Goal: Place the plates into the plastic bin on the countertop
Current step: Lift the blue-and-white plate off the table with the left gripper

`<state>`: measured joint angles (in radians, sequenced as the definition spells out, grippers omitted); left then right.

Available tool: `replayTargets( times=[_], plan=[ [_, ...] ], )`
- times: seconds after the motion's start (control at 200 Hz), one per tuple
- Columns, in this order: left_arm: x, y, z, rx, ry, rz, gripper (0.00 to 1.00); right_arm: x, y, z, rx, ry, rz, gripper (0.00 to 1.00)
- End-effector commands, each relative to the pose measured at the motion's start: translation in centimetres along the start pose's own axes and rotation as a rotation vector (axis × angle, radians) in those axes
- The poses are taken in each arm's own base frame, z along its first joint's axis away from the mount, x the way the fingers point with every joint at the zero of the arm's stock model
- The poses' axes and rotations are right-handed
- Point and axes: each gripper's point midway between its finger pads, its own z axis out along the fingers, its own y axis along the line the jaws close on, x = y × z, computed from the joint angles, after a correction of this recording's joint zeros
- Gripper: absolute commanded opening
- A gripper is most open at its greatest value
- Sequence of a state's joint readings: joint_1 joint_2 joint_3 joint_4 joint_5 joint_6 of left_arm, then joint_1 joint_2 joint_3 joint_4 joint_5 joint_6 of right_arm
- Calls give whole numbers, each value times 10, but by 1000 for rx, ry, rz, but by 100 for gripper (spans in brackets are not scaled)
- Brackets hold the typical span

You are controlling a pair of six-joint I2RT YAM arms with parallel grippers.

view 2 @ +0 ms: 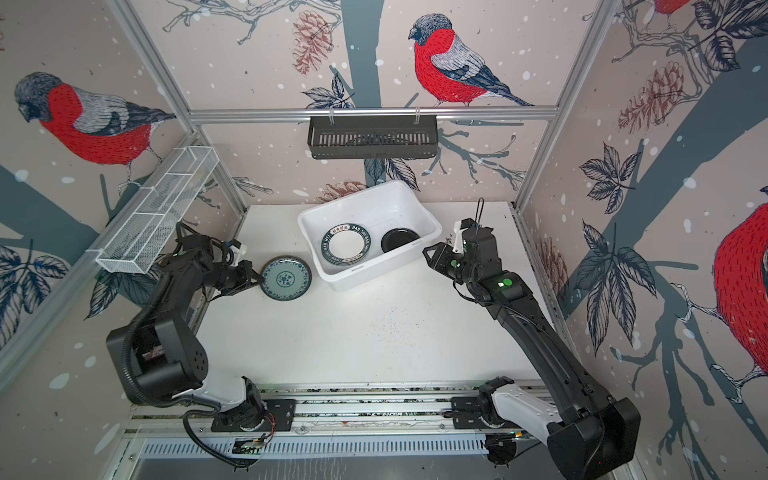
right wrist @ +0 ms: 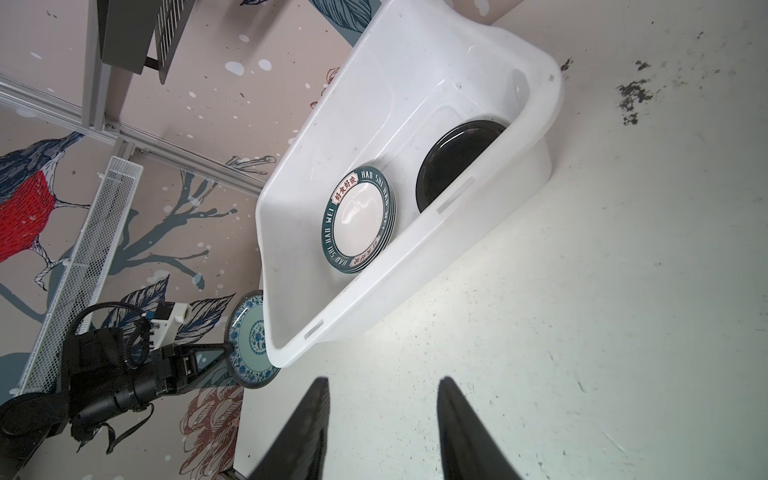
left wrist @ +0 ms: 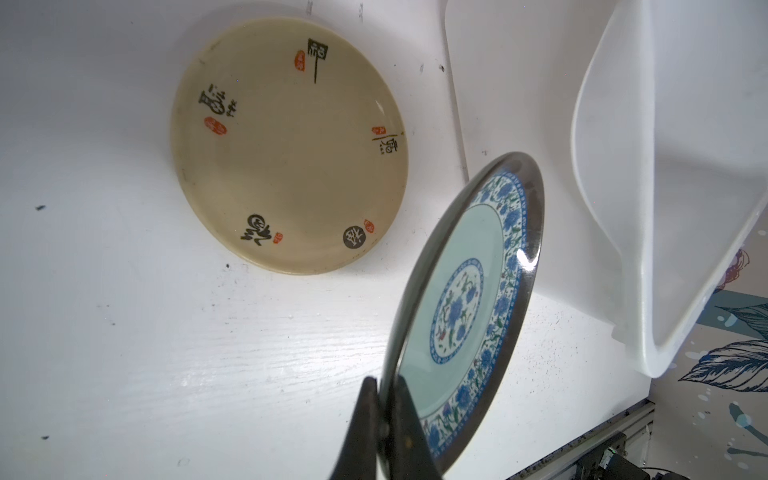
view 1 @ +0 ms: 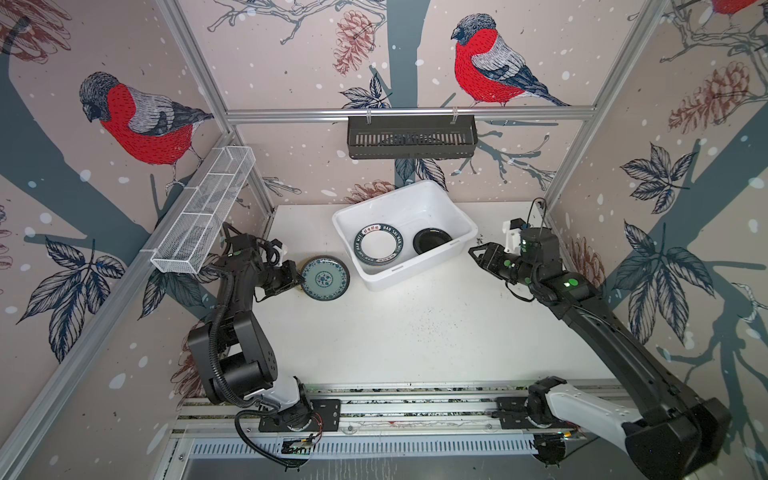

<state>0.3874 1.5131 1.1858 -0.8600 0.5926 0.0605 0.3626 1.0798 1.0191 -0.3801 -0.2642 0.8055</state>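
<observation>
My left gripper [view 1: 298, 279] [view 2: 258, 279] [left wrist: 386, 399] is shut on the rim of the teal floral plate [view 1: 325, 277] [view 2: 286, 277] [left wrist: 469, 299] [right wrist: 249, 340]. It holds the plate above the countertop [view 1: 415, 332], just left of the white plastic bin [view 1: 415, 270] [view 2: 374, 266] [left wrist: 623, 166] [right wrist: 415, 62]. A pale yellow plate [left wrist: 286, 145] lies flat on the countertop below. Inside the bin sit stacked white plates with dark-green lettered rims [view 1: 379, 246] [view 2: 345, 246] [right wrist: 358, 220] and a glossy black plate [view 1: 430, 240] [view 2: 398, 239] [right wrist: 453, 162]. My right gripper [view 1: 473, 251] [view 2: 427, 252] [right wrist: 384, 380] hovers open and empty by the bin's right end.
A black slotted basket [view 1: 411, 137] hangs on the back rail. A white wire-mesh basket [view 1: 203, 208] hangs on the left wall above my left arm. Aluminium rails [view 1: 395, 399] edge the front of the countertop. Dark specks dot the surface.
</observation>
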Motion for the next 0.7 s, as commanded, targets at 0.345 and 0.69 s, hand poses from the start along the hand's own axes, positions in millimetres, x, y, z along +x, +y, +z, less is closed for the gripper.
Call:
replayTargets(
  times=[0.345, 0.69],
  plan=[
    [-55, -39, -59, 29, -177, 115, 0, -8, 11, -2, -44, -28, -36, 44],
    [-70, -88, -73, 98, -243, 209, 0, -11, 12, 0, -51, -28, -42, 44]
  ],
)
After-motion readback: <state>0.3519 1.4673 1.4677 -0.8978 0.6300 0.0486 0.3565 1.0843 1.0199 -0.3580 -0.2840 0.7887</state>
